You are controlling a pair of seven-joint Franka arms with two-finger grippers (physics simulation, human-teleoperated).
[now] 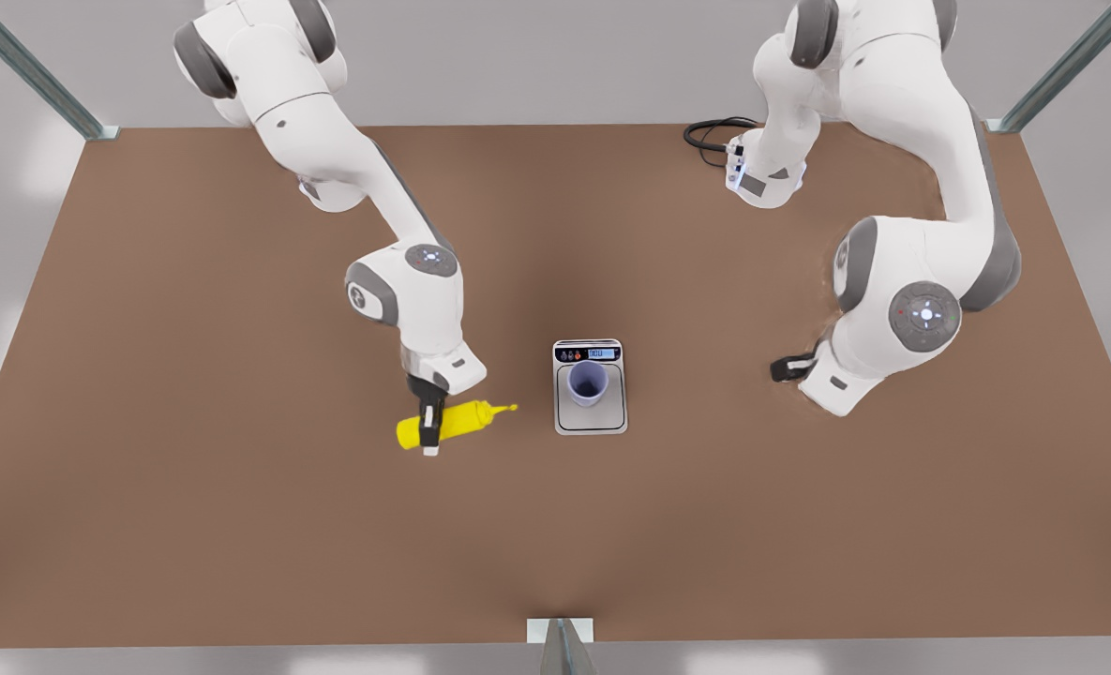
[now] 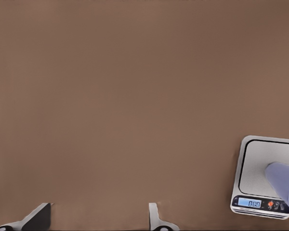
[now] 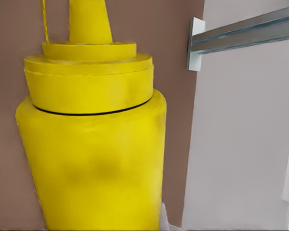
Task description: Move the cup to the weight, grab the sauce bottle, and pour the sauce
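You are looking at a bright yellow sauce bottle, a short cylinder with a thin pointed nozzle, held on its side above the brown table near the middle, on the front view's left of the weight. Its nozzle is pointing toward the weight. The right gripper is reaching down over the bottle's body with its jaws closed around it, one dark finger crossing the yellow barrel.

The right wrist view is giving you what the front view cannot: the bottle's stepped cap, its cone-shaped nozzle base and a dark seam line where the cap is meeting the body, with a metal frame rail beyond the table's edge.

The lavender cup is standing upright on the weight's platform, toward the display end. The left wrist view is showing you the weight with its blue display and the cup on it.

The left gripper is waiting well to the front view's right of the weight, high over bare table. In the left wrist view its fingertips are standing wide apart with nothing between them.
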